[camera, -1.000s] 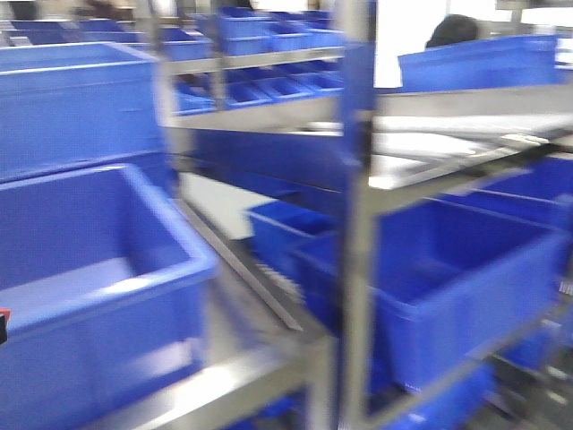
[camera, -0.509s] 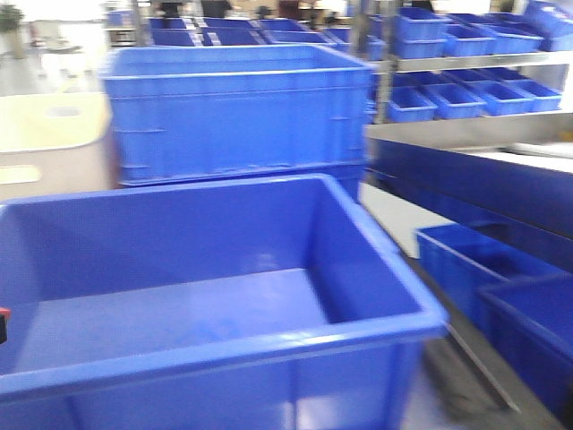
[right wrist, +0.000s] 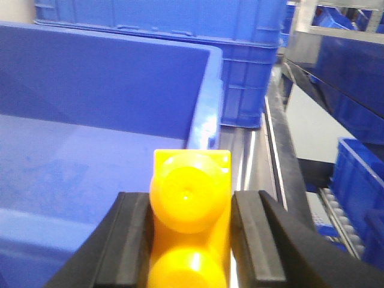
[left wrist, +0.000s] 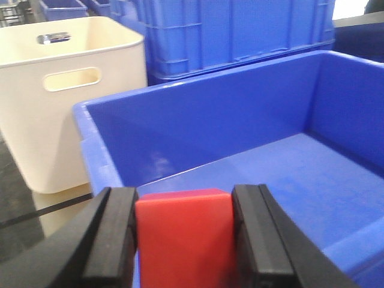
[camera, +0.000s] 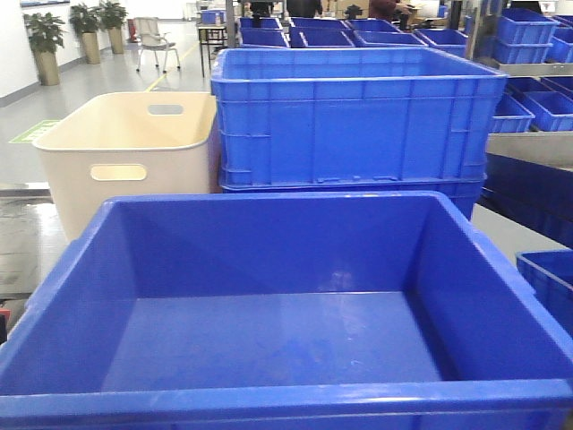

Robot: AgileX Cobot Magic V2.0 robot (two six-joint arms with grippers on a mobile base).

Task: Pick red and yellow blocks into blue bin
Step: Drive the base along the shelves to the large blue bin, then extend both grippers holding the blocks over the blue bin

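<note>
The blue bin (camera: 269,204) fills the lower front view, wide and smooth-walled, with nothing inside it. In the left wrist view my left gripper (left wrist: 185,204) is shut on the red cube (left wrist: 183,240), held just above the bin's near left corner (left wrist: 96,150). In the right wrist view my right gripper (right wrist: 191,210) is shut on the yellow brick (right wrist: 191,192), whose two round studs face the camera. It hangs at the bin's right rim (right wrist: 207,114). Only a sliver of my left gripper, with the red cube, shows at the left edge of the front view.
A cream tub with handle cutouts (camera: 125,152) stands behind the bin on the left. A taller ribbed blue crate (camera: 358,116) stands directly behind it. Shelving with small blue bins (camera: 537,98) and a metal rail (right wrist: 270,150) run along the right.
The front view has swung from the shelving on the right until the blue bin sits centred. The motion blur is gone.
</note>
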